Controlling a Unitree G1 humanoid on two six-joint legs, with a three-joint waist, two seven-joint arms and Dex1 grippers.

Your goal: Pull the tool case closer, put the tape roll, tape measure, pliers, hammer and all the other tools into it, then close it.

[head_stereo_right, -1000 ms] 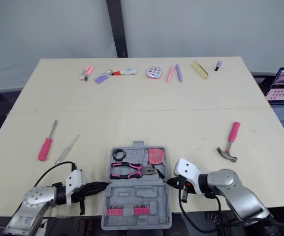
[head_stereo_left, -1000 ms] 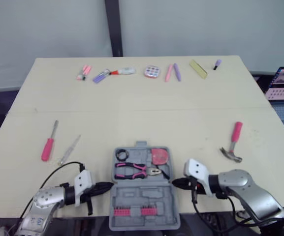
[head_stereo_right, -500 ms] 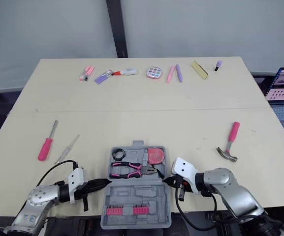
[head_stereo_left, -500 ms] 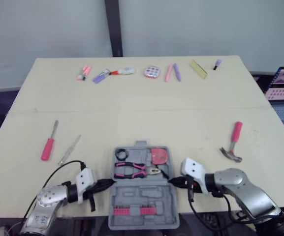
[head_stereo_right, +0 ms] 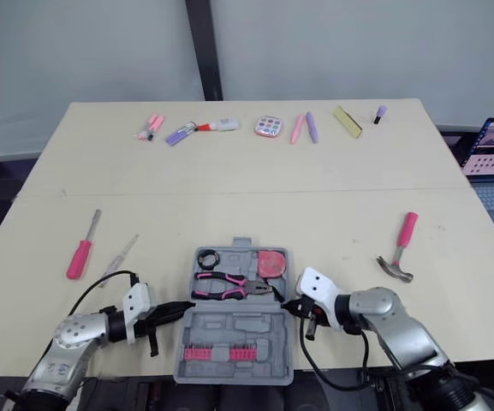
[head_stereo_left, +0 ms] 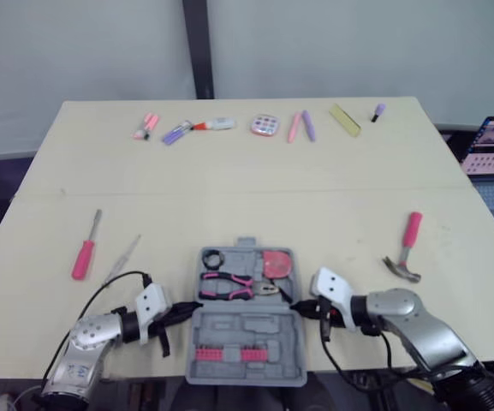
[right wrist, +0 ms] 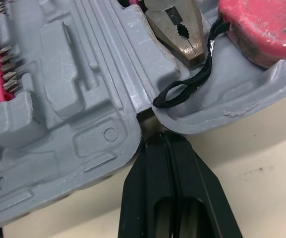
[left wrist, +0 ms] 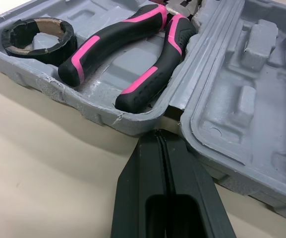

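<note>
Tool case [head_stereo_left: 247, 330] lay open at table's [head_stereo_left: 229, 175] 6 o'clock | tape roll [head_stereo_left: 211, 258], pliers [head_stereo_left: 229, 287], tape measure [head_stereo_left: 276, 264] were stowed | hammer [head_stereo_left: 406, 249] at its 2 o'clock, screwdrivers [head_stereo_left: 84, 253] at 10 o'clock lay outside | left gripper [head_stereo_left: 187, 308], right gripper [head_stereo_left: 298, 306] clenched empty at hinge ends

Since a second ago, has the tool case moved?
Yes. The tool case has shifted slightly away from the robot, judged against the pink screwdriver and the hammer, which stayed put.

Left end effector [left wrist: 161, 138] closed, right [right wrist: 162, 137] closed
</note>
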